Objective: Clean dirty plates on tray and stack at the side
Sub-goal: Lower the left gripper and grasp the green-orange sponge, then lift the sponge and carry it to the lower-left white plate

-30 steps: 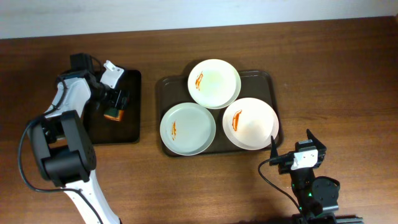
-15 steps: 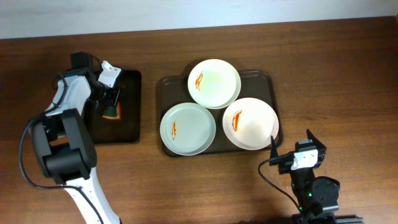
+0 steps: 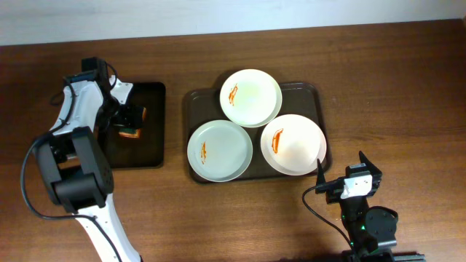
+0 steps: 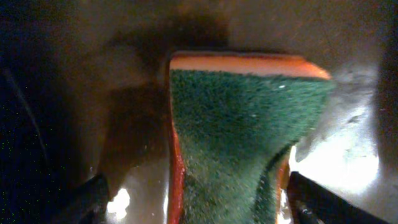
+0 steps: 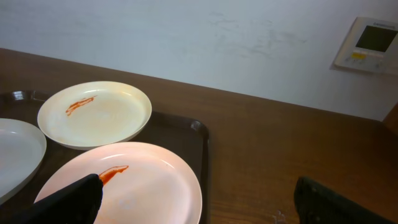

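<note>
Green-orange sponge (image 4: pixel 242 130) btwn spread left claw (image 4: pixel 199 199) tips, base cut off; right claw (image 5: pixel 202 202) agape too

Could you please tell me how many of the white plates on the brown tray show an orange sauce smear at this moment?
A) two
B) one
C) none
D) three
D: the top plate, the left plate and the right plate on the brown tray each carry an orange streak toward the left side in the overhead view.
</note>
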Robot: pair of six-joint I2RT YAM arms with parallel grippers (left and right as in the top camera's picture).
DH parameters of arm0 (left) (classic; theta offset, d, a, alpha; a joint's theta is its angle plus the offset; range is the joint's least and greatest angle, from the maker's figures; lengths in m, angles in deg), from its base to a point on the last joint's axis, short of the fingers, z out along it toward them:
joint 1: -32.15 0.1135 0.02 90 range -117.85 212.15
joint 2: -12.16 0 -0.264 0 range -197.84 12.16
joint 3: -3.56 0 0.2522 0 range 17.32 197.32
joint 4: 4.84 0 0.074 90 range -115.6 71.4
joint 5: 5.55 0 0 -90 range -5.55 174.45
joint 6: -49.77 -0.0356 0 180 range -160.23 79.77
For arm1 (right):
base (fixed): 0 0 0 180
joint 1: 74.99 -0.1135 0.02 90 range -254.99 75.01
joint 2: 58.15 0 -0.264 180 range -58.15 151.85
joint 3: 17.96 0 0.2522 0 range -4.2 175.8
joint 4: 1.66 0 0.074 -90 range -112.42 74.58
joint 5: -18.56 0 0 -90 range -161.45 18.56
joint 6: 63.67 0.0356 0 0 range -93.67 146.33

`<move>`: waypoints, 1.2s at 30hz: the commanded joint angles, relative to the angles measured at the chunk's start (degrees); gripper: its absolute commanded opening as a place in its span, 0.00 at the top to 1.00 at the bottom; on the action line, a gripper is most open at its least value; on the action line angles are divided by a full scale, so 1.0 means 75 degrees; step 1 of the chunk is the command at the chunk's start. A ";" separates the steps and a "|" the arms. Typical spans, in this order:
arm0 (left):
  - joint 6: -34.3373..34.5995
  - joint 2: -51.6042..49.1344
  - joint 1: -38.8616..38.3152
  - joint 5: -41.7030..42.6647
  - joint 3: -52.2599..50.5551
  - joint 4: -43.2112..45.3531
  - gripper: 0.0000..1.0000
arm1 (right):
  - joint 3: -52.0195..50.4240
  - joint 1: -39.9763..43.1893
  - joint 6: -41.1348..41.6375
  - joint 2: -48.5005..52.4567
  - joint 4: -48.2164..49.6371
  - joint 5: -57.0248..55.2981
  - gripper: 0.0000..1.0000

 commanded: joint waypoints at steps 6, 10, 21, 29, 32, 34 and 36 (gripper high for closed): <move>-0.0210 -0.0364 0.0017 0.0219 -0.0087 -0.0023 0.99 | -0.0038 -0.0050 -0.0020 -0.0023 -0.0047 -0.0067 0.02; 0.0254 -0.0294 0.0017 0.0219 0.0446 -0.0638 1.00 | -0.0038 -0.0050 -0.0017 -0.0023 -0.0047 -0.0067 0.02; 0.1058 -0.0245 0.0017 0.1655 0.5013 -0.4520 1.00 | -0.0038 -0.0050 -0.0020 -0.0023 -0.0047 -0.0067 0.02; 0.1265 -0.0315 0.0012 0.1527 0.3386 -0.3934 1.00 | -0.0038 -0.0050 -0.0020 -0.0023 -0.0047 -0.0070 0.02; 0.1276 -0.0315 -0.0003 0.2445 0.2614 -0.3943 1.00 | -0.0038 -0.0050 -0.0017 -0.0023 -0.0047 -0.0067 0.02; 0.1276 -0.0265 0.0029 0.2451 0.2731 -0.4170 1.00 | -0.0038 -0.0050 -0.0020 -0.0023 -0.0047 -0.0067 0.02; 0.1276 -0.0207 0.0082 0.2454 0.3348 -0.4779 1.00 | -0.0038 -0.0050 -0.0017 -0.0023 -0.0047 -0.0067 0.02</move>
